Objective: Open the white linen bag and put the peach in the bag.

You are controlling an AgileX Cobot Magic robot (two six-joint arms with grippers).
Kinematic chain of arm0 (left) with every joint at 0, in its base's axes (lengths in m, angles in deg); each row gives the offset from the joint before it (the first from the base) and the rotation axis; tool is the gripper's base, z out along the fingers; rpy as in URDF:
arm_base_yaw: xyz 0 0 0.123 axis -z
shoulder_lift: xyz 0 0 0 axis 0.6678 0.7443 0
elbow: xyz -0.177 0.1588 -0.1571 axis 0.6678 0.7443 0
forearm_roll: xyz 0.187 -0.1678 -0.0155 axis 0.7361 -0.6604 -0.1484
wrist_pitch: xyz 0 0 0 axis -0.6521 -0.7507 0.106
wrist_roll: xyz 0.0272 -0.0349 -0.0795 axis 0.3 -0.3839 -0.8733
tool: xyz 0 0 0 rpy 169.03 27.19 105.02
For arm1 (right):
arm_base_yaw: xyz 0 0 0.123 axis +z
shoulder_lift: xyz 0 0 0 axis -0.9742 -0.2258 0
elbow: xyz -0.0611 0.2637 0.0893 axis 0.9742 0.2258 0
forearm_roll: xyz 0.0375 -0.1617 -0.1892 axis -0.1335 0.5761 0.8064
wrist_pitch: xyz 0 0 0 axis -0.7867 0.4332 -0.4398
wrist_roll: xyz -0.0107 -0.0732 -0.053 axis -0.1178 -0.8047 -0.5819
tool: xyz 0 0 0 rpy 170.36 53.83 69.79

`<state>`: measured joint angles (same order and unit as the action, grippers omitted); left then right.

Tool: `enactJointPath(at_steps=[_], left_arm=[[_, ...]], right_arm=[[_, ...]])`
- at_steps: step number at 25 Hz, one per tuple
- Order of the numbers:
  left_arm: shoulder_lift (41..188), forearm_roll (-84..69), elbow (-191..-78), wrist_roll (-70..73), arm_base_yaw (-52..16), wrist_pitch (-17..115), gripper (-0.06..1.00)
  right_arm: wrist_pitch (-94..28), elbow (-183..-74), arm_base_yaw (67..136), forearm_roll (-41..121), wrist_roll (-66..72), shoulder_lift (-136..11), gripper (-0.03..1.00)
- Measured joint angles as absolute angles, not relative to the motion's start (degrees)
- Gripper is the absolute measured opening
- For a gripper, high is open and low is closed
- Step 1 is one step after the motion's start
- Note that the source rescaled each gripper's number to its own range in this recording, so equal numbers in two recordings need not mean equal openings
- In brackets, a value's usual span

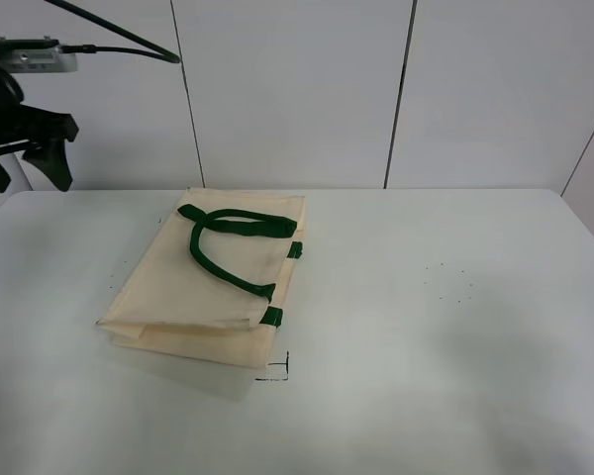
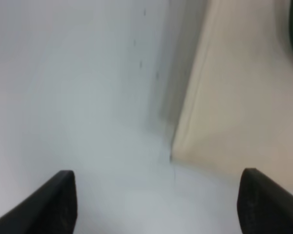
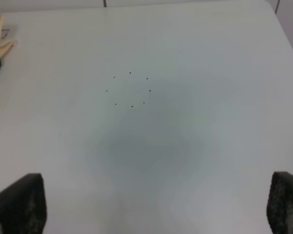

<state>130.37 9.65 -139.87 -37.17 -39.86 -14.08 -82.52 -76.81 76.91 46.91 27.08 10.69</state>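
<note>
The white linen bag [image 1: 213, 282] lies flat and closed on the table, left of the middle, with its dark green strap handles [image 1: 228, 237] folded on top and small green tabs [image 1: 271, 317] on its right edge. My left gripper [image 1: 27, 168] is open and empty, raised at the far left, well clear of the bag. Its wrist view shows the open gripper [image 2: 161, 209] above a corner of the bag [image 2: 234, 97]. My right gripper [image 3: 154, 209] is open and empty over bare table, with a bag edge [image 3: 0, 34] far off. The peach is out of view.
The white table [image 1: 426, 327] carries a small black corner mark [image 1: 277, 371] by the bag's near right corner and a faint ring of dots [image 3: 131, 90] on its right half. White wall panels stand behind.
</note>
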Motion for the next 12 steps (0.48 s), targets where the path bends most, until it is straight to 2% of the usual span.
enactJointPath(at_steps=[12], left_arm=[[90.5,9.8,-104.6,-35.2,-39.9,-13.9,0.99]], right_arm=[[-82.5,-76.8,76.9,46.9,27.1,10.7,1.00]])
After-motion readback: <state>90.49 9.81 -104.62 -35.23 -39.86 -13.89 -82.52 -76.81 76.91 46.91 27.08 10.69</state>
